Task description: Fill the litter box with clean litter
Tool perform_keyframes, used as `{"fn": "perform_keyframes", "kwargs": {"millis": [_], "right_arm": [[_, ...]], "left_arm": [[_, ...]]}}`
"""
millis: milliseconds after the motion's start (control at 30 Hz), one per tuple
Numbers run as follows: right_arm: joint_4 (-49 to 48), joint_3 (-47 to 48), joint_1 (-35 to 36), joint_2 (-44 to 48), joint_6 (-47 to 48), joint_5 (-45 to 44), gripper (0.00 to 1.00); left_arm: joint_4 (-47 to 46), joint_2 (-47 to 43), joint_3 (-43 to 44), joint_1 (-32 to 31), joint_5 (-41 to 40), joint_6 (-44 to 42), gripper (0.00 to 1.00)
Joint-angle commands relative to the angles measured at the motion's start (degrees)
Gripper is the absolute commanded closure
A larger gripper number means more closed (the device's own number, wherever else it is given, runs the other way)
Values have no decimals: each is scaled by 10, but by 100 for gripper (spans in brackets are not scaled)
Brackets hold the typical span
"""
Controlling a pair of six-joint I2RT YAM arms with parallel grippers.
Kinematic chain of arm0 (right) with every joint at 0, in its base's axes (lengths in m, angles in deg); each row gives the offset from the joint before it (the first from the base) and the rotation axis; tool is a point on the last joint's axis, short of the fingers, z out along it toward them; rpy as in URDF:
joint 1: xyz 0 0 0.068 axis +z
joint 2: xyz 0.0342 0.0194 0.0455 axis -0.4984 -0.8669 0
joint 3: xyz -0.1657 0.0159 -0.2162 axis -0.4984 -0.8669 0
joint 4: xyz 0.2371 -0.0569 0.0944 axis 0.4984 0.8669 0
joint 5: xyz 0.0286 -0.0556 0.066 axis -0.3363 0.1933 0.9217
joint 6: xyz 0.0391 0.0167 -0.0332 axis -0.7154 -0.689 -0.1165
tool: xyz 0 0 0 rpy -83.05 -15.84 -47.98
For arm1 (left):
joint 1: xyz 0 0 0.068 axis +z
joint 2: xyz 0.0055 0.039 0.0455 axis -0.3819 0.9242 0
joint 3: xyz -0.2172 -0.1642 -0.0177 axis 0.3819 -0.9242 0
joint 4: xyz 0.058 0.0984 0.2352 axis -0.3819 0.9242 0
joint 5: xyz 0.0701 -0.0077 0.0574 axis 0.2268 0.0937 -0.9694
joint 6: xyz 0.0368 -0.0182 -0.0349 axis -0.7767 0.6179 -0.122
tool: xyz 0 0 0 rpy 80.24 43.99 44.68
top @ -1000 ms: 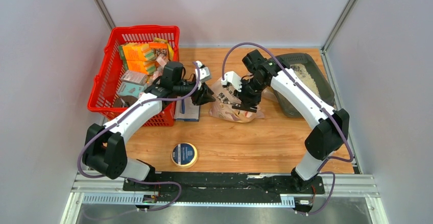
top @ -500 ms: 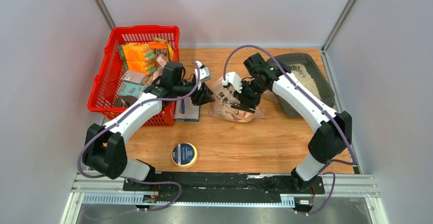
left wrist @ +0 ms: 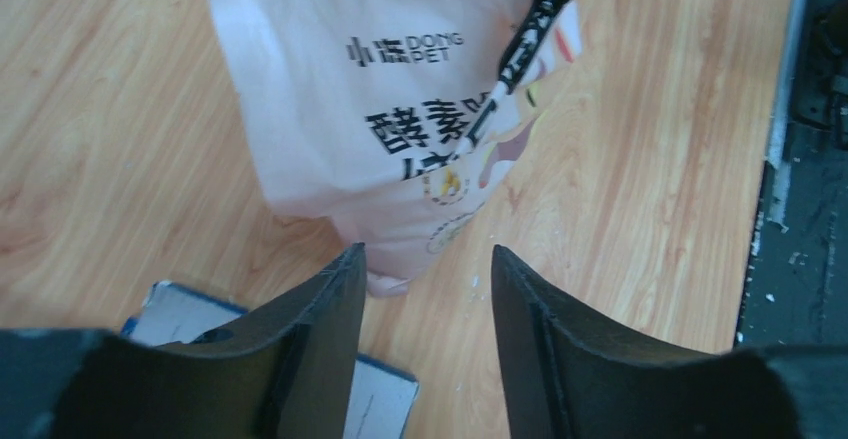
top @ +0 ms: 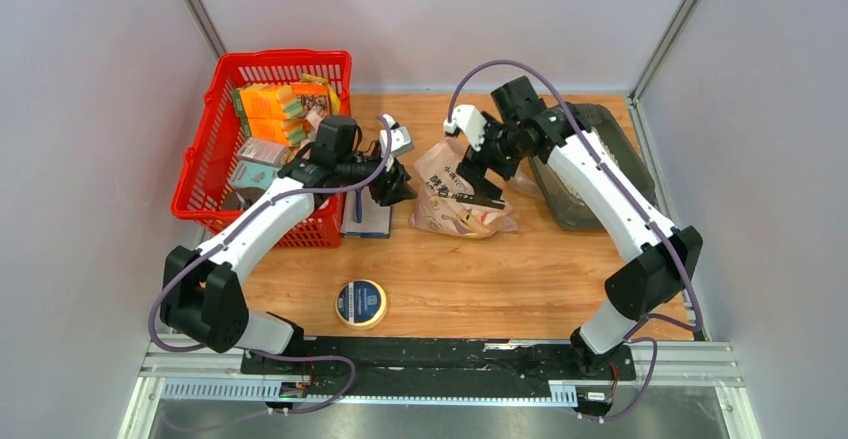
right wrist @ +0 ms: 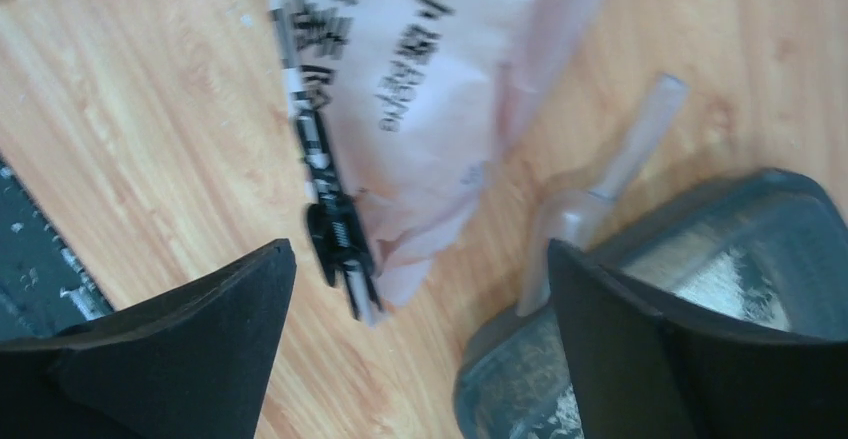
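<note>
litter box (top: 563, 207): Stands at the right rear of the table, just beside the bag; the right arm stretches across above it.
clean litter (right wrist: 735, 294): A pale patch lies inside the tray, with dark floor showing round it. Judged only partly filled; more pouring is needed.
clear scoop (right wrist: 565, 234): Leans on the tray's near rim, handle pointing away from it. Risk: an arm or the bag swinging toward the tray knocks it off or tips it into the litter.
pink bag (top: 455, 194): Lies slumped on the table between the two grippers, held by neither. A thin black-and-white strip (right wrist: 330, 209) lies against it; what it is cannot be told, nor which end is the mouth.
spill risk: Lifting by the closed end, or tilting before the mouth is over the rim, would dump granules on the wood. A few specks lie by the bag.
slip risk: The film is soft and limp; a shallow pinch may pull free under the load.
right gripper (right wrist: 420, 249): Jaws spread wide above the bag, nothing between them.
left gripper (left wrist: 425, 254): Jaws apart, empty, over the bag's near corner.
blue-and-white box (top: 365, 217): Sits just beside the left gripper; a low approach may catch it.
</note>
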Motion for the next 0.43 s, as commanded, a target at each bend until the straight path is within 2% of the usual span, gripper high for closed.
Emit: {"fn": "perform_keyframes", "kwargs": {"millis": [0,33,67,133,167,267,400], "right_arm": [[-57,42,-35,28,-98,-78,0],[-88,32,-36,35,-161,-121,0],[-150,18,-36,38,-185,-224,0],[-198,-16,-36,40,-245,-313,0],[-238,-26,-35,40,-260,-385,0],[-266,-40,-36,46,-279,-434,0],[-290,-30,-36,68,-296,-430,0]], "left_arm": [[55,-31,61,6,-82,-4,40],[73,-28,71,7,-99,-3,40],[81,-26,89,9,-138,3,39],[104,-22,109,12,-170,6,39],[109,-21,126,17,-192,11,39],[120,-21,160,30,-213,16,38],[138,-22,213,44,-241,0,36]]}}
